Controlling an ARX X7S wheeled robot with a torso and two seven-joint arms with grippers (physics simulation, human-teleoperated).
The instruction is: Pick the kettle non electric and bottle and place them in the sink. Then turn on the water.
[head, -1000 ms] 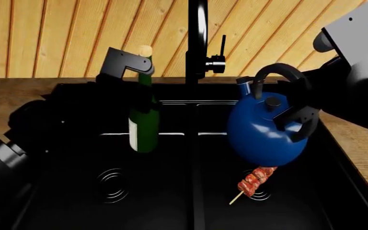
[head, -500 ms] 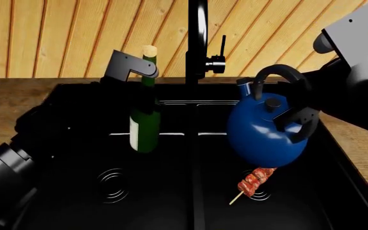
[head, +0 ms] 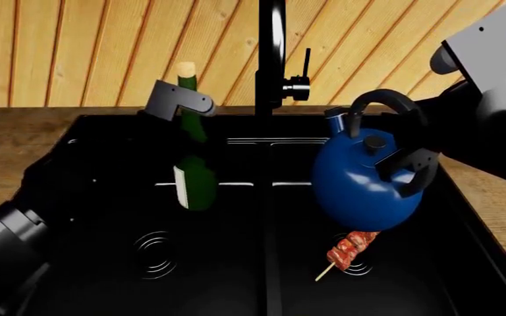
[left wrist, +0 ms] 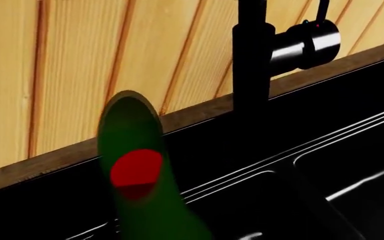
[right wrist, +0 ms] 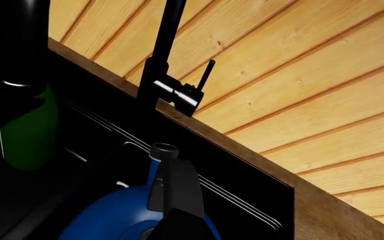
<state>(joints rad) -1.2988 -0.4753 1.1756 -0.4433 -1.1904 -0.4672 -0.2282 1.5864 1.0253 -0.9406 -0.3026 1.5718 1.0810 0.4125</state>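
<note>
My left gripper (head: 190, 105) is shut on the neck of the dark green bottle (head: 193, 172) and holds it, slightly tilted, with its base in the left basin of the black sink (head: 95, 263). In the left wrist view the bottle (left wrist: 138, 200) is a close green blur and the fingers are hidden. My right gripper (head: 416, 155) is shut on the black handle of the blue kettle (head: 363, 187), which rests in the right basin. The right wrist view shows the kettle (right wrist: 112, 220), one finger (right wrist: 178, 195) and the bottle (right wrist: 28, 132).
The tall black faucet (head: 271, 59) with its side lever (head: 304, 71) stands at the back between the basins, between bottle and kettle. A meat skewer (head: 348, 249) lies on the right drain. Wooden counter (head: 7, 151) surrounds the sink, with a plank wall behind.
The bottle's top has tipped to the left and the left arm has shifted a little. The kettle and the right arm have not moved.
</note>
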